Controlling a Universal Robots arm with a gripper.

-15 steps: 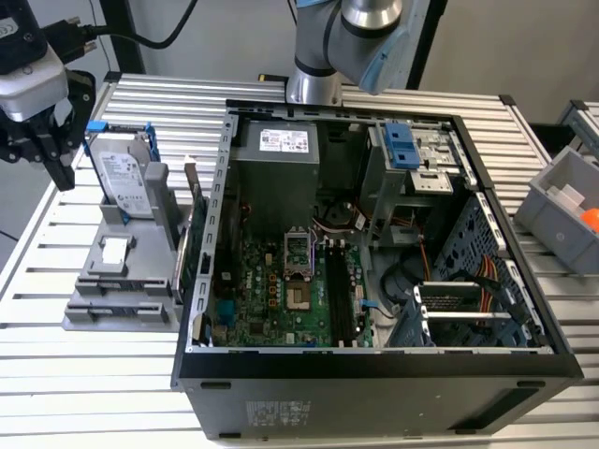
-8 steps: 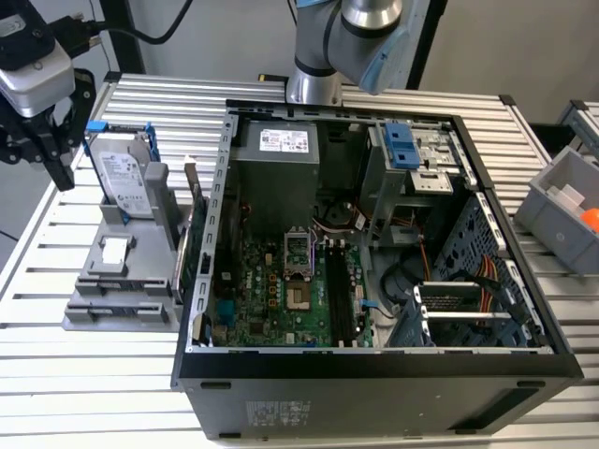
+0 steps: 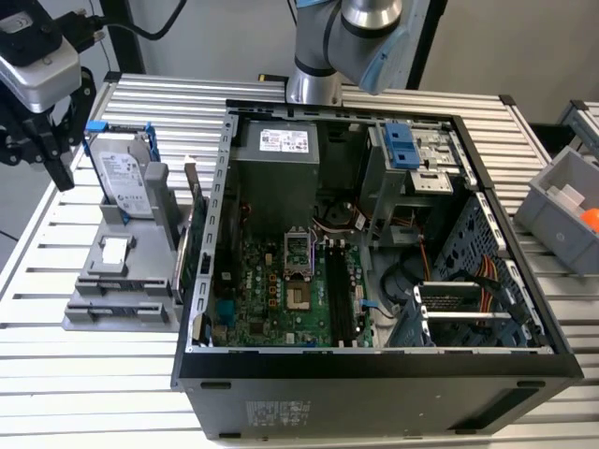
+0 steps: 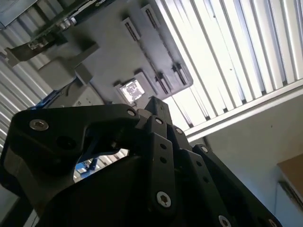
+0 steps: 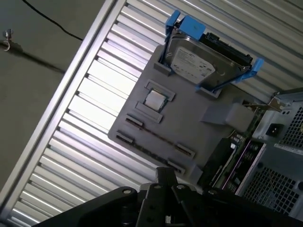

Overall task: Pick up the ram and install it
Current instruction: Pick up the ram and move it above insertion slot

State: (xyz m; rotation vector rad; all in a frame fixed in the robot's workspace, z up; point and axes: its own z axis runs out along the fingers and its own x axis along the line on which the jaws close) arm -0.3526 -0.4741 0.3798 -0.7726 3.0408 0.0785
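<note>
Status: gripper (image 3: 37,166) hangs high, above the ram-slot end of the grey fixture (image 5: 189,127). Nothing visibly in it. Can't tell from these views whether the jaws are released or clenched.

ram (image 5: 158,137): I read it as the thin dark strip standing on edge in the fixture's first long slot, held between two end clips. It's edge-on in the first wrist view, so not fully certain. That slot is on the far side of the small chip (image 5: 154,100) from the hard drive (image 5: 201,61). A second, parallel slot sits just beyond it at the fixture's outer edge.

Relative to the jaws: well apart. The ram is below them at the near end of the fixture, with the hard drive and chip beyond it. No contact, not lined up over the slot.

Handling, my judgement:
- Light, stiff, thin board. Weight is a non-issue.
- Fragile: the contact edge is down in the slot and the components are on the faces. Keep squeeze modest.
- Take it across the two flat faces at mid-length on the exposed top edge. An off-centre grip will let it pivot.
- Smooth faces and a shallow bite mean slip risk.

Target side: the open PC case (image 3: 374,374) sits on the table (image 3: 56,374), right beside the fixture. Its memory slots (image 3: 339,295) are on the board inside.
</note>
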